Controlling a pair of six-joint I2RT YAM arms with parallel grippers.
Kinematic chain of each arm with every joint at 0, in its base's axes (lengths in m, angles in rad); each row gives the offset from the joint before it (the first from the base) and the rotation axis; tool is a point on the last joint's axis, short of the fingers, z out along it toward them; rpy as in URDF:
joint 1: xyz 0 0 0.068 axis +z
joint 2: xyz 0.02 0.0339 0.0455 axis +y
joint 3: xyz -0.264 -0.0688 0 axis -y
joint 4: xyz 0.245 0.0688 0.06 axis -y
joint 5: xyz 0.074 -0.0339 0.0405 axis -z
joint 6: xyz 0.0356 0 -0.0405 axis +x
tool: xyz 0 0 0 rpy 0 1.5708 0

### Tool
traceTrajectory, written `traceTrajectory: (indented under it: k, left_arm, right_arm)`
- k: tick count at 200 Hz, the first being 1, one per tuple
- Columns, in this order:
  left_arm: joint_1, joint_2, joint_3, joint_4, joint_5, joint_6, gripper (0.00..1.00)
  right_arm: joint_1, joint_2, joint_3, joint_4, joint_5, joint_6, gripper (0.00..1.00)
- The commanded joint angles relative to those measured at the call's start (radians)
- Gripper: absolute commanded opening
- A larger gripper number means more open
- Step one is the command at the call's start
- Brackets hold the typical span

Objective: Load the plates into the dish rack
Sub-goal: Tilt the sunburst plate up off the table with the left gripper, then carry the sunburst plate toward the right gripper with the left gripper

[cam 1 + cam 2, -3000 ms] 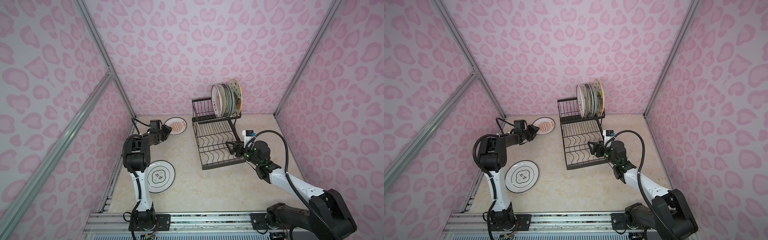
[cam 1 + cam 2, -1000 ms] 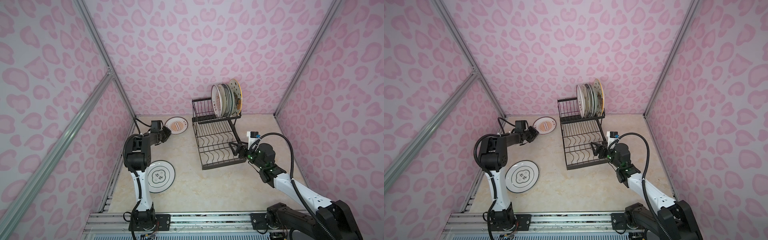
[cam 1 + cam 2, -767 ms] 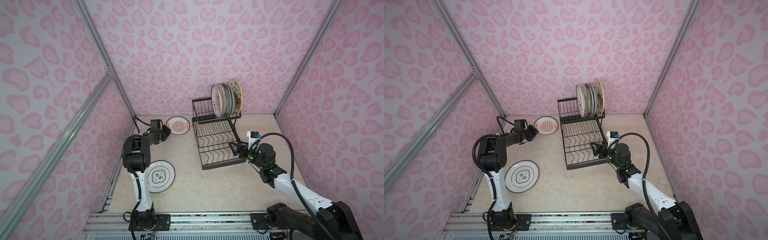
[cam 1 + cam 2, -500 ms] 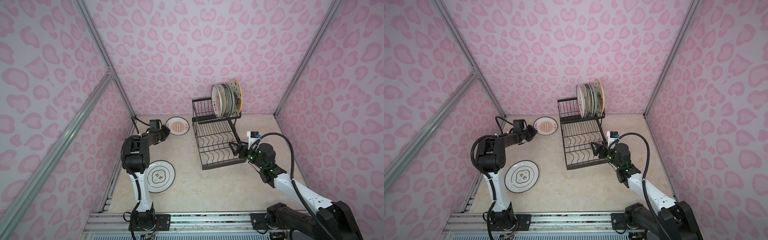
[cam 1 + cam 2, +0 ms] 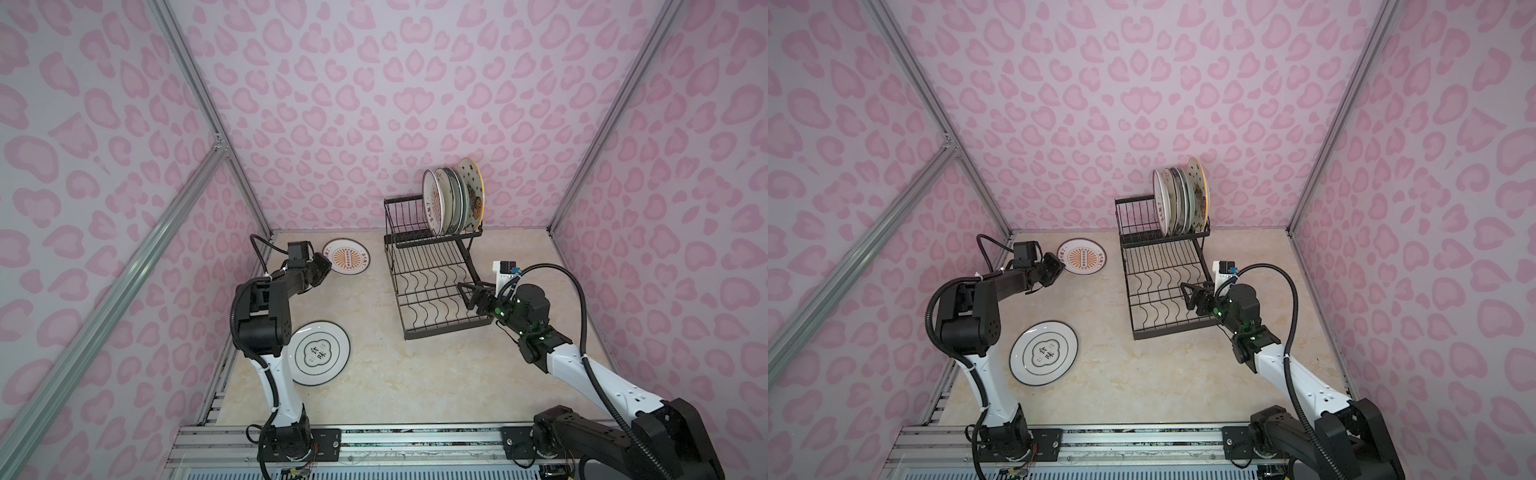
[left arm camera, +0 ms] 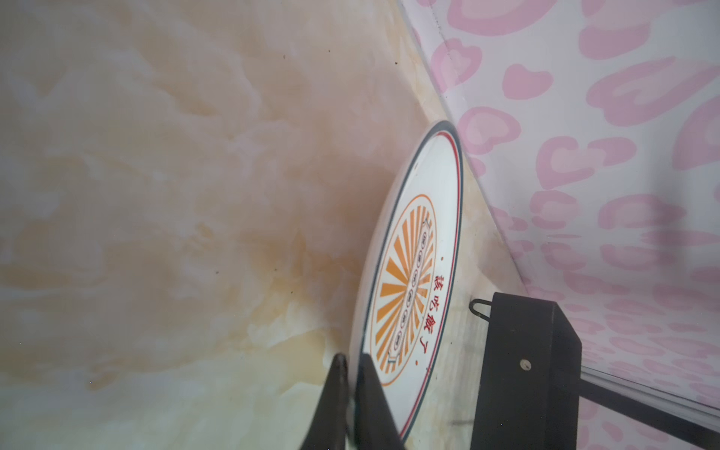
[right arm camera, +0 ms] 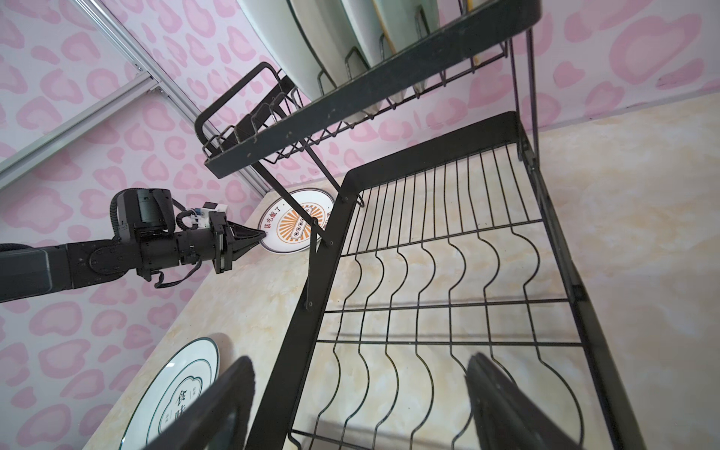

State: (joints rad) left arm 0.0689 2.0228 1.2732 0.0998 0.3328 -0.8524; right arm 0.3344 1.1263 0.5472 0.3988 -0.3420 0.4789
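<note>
An orange-sunburst plate (image 5: 345,261) (image 5: 1082,257) lies near the back wall, left of the dish rack (image 5: 446,330) (image 5: 1165,332). My left gripper (image 5: 326,262) (image 5: 1061,263) is shut on its near rim. In the left wrist view the two fingers (image 6: 366,374) pinch the edge of this plate (image 6: 409,272). A green-ringed plate (image 5: 319,352) (image 5: 1044,352) lies flat at the front left. Several plates (image 5: 453,201) (image 5: 1179,197) stand in the rack's raised basket. My right gripper (image 5: 465,291) (image 7: 356,360) hangs open over the lower tray's right side, holding nothing.
The left arm's elbow (image 5: 262,316) stands right beside the green-ringed plate. The raised basket has free slots (image 5: 401,216) to the left of the standing plates. The lower tray's wavy dividers (image 7: 428,272) hold nothing. Pink patterned walls close in on three sides.
My left jaws have closed the last bit onto the orange plate's rim, and the plate shifted slightly. The right arm, drawn back a little three seconds ago, has stayed still this last second.
</note>
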Motion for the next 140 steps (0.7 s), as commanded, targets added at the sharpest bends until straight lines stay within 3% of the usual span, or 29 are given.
traceTrajectory:
  k: [1, 87, 140]
  left_arm:
    - [0.005, -0.051, -0.018, 0.017, 0.042, 0.032, 0.03]
    - [0.042, -0.228, -0.148, 0.027, 0.131, 0.052, 0.03]
    - [0.059, -0.309, -0.136, -0.070, 0.260, 0.111, 0.03]
  right_arm:
    - [0.005, 0.014, 0.012, 0.015, -0.009, 0.006, 0.84]
    - [0.029, 0.064, 0.051, 0.014, -0.006, 0.006, 0.84]
    - [0.039, 0.103, 0.074, 0.029, -0.003, 0.012, 0.84]
